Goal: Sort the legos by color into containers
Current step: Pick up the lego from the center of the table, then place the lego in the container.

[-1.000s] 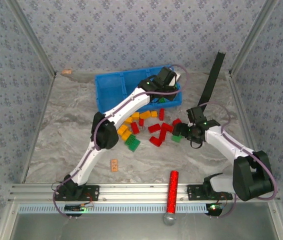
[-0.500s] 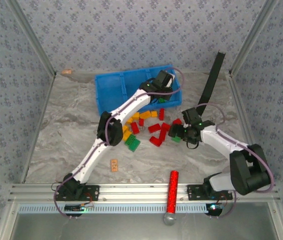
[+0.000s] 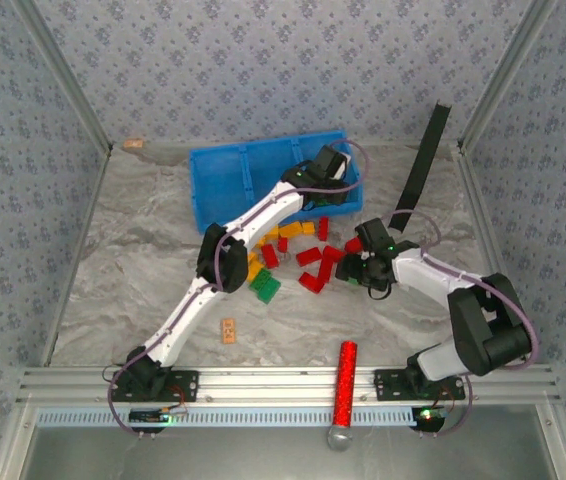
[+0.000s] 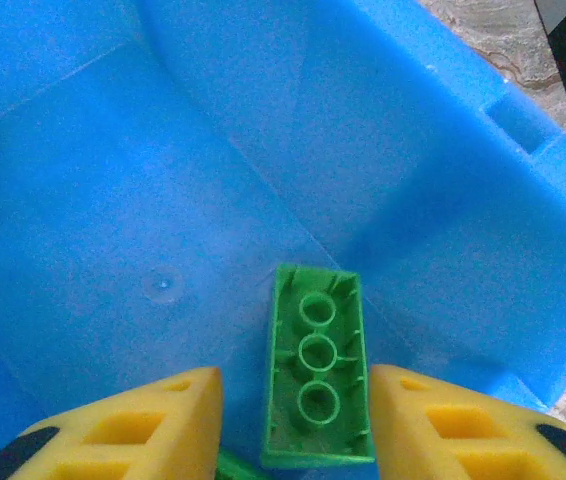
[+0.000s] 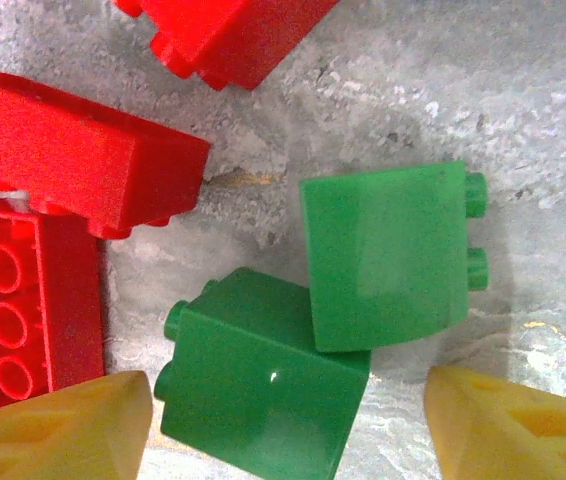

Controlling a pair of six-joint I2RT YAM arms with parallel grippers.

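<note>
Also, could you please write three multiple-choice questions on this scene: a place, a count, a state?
1. The green brick in the left wrist view lies: A on the table; B on a red brick; C in the blue bin.
2. Count of green bricks between the fingers of the right gripper: A two; B one; C four.
3. The binned brick lies: A studs up; B hollow side up; C on end.
Answers: C, blue walls surround it; A, two show there; B, its tubes show.

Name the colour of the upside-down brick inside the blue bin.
Green brick; clearest in the left wrist view.
</note>
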